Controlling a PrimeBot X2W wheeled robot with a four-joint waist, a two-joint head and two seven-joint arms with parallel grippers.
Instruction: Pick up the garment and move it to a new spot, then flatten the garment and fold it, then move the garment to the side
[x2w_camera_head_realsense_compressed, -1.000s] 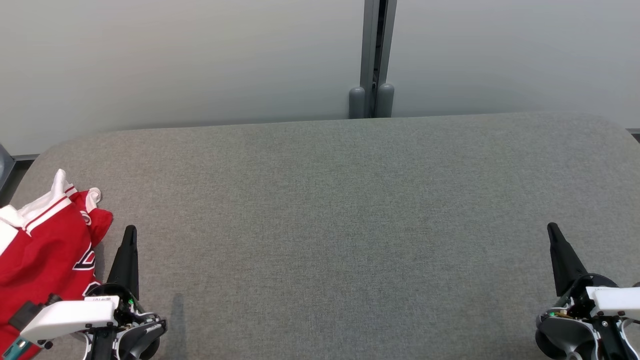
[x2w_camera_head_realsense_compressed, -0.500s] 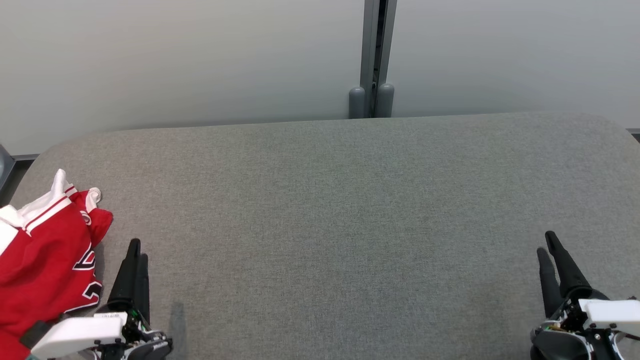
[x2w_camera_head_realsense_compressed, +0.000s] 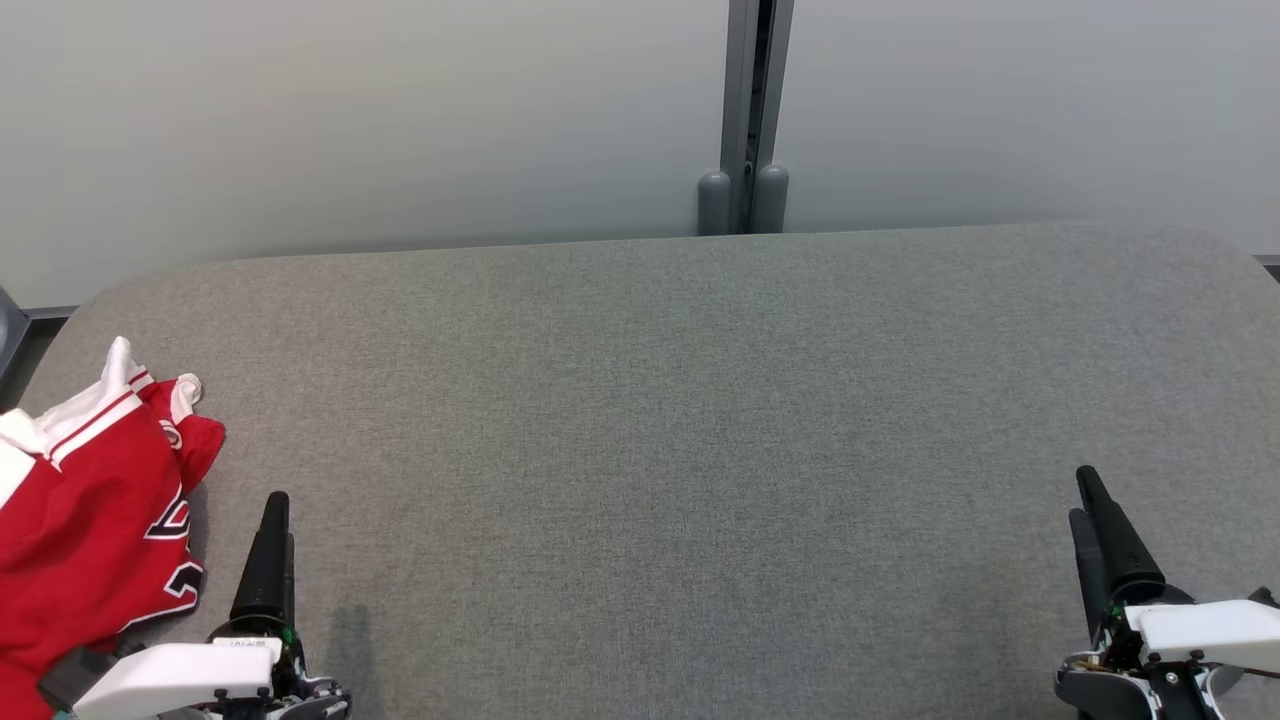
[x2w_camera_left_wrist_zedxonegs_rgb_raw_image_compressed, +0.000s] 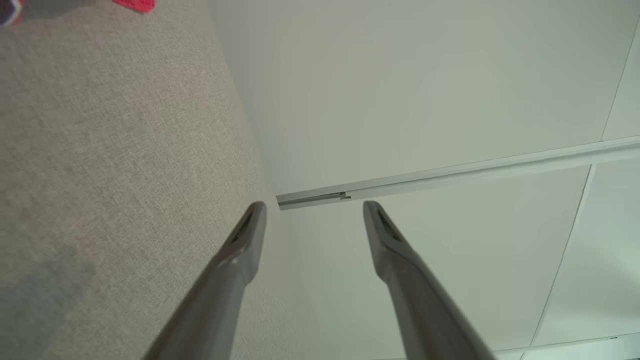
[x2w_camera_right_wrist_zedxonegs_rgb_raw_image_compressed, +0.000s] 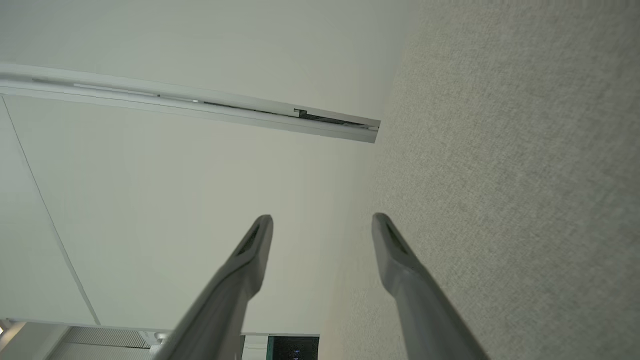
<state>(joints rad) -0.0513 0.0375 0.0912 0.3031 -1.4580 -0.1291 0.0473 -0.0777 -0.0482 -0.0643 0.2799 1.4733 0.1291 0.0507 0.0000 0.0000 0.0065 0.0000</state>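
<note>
Jaws stand wide and empty on the left gripper (x2w_camera_head_realsense_compressed: 280, 516) and the right gripper (x2w_camera_head_realsense_compressed: 1080, 493), over the grey desk (x2w_camera_head_realsense_compressed: 640, 400). A red-and-white garment (x2w_camera_head_realsense_compressed: 85, 510) lies crumpled at the desk's left edge, just beside the left gripper.

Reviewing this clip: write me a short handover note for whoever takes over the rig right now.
Left gripper: open, empty, just right of the jersey, apart from it.
Right gripper: open, empty, over the right of the grey padded table.
The jersey: red and white, bunched at the table's left edge.
Done: nothing evident; it is neither flat nor folded.
Left: pick up, relocate, flatten, fold, move aside.
</note>
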